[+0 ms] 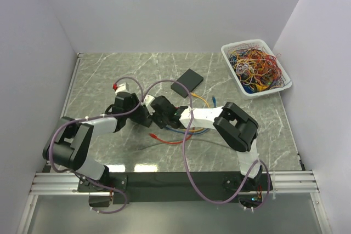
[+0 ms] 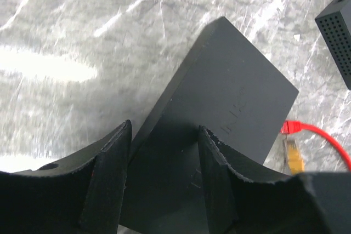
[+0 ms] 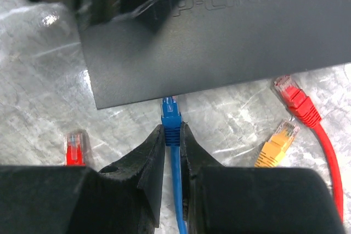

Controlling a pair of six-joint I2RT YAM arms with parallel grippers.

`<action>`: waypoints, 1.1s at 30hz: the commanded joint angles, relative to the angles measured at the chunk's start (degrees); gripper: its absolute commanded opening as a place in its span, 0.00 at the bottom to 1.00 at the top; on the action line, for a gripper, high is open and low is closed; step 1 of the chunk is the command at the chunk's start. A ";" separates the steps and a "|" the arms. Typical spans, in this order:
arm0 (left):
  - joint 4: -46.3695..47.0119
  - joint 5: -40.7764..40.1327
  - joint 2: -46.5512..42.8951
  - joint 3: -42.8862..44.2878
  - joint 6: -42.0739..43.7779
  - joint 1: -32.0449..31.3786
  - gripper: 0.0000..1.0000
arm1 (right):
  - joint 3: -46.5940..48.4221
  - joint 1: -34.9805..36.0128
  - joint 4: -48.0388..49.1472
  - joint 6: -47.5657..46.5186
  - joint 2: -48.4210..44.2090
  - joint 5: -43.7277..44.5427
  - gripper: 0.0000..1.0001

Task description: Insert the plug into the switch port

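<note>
Blue plug (image 3: 170,112) is pinched tight in your right gripper (image 3: 172,130), tip just at the switch (image 3: 230,42) edge; left gripper (image 2: 164,131) straddles the switch, grip unclear.

Grey marbled tabletop (image 1: 109,72), plain white walls (image 1: 164,4), bright glare patches

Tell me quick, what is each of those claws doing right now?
Left gripper: part open astride the black switch, one finger on each side.
Right gripper: closed on the blue plug.
</note>
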 commanded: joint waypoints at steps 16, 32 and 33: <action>5.48 20.99 0.98 -9.83 -4.74 -14.02 0.55 | 8.04 1.69 22.08 2.99 -0.83 -20.99 0.00; 20.50 31.70 -8.33 -19.14 -12.99 -10.25 0.53 | -5.59 -0.25 47.75 10.79 -4.62 -20.81 0.00; 21.47 33.02 -8.69 -19.32 -13.17 -9.37 0.53 | -5.59 -0.16 48.45 10.89 -4.44 -21.08 0.00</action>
